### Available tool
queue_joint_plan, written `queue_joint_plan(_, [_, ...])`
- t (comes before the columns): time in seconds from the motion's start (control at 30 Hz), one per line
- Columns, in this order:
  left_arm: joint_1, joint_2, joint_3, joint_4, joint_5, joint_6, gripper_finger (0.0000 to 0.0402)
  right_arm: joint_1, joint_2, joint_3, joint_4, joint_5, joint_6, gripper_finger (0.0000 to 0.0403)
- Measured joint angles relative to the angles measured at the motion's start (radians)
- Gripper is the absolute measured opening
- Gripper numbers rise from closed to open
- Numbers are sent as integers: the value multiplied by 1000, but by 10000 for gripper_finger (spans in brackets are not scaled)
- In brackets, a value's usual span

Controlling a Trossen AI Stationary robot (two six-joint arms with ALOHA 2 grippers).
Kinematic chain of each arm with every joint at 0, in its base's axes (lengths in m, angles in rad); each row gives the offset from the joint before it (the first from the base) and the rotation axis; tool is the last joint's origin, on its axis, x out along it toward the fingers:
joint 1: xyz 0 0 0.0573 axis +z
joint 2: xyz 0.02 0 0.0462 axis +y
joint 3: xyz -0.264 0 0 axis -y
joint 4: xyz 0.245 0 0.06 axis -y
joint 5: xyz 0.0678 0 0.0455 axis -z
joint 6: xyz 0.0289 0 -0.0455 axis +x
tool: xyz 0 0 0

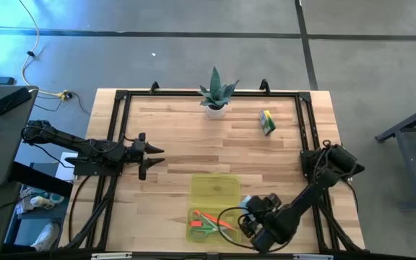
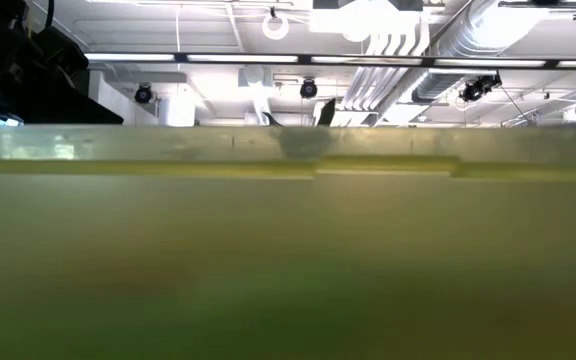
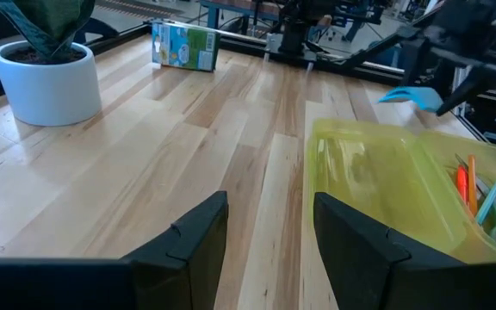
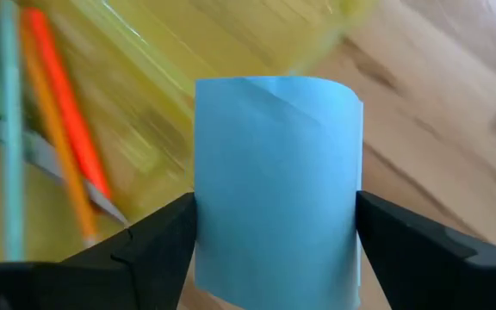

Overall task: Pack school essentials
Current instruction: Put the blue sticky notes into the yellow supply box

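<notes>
Light-blue, floppy paper notepad bows between your right gripper jaws clenched on its edges, so squeeze gently; left jaws released

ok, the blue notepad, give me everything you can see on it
The light-blue notepad is plain paper with no print visible, held upright between the two fingers of the right claw, one finger against each side edge. It bows outward into a curve under the squeeze, with a slight fold at the top edge. It sits by the right edge of the yellow-green case, at the table's near side. Whether it touches the case is unclear.
</notes>
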Motion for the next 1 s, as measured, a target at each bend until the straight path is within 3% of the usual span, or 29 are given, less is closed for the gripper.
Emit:
queue_joint_plan(0.17, [0, 0, 0, 0, 0, 0, 161, -30, -1, 61, 42, 12, -190, 295])
queue_joint_plan(0.53, [0, 0, 0, 0, 0, 0, 161, -113, -1, 73, 459, -58, -726, 295])
queue_joint_plan(0.83, [0, 0, 0, 0, 0, 0, 161, -136, 75, 74, 469, -153, -961, 295])
queue_joint_plan(1.0, [0, 0, 0, 0, 0, 0, 161, -125, 100, 74, 465, -178, -1000, 295])
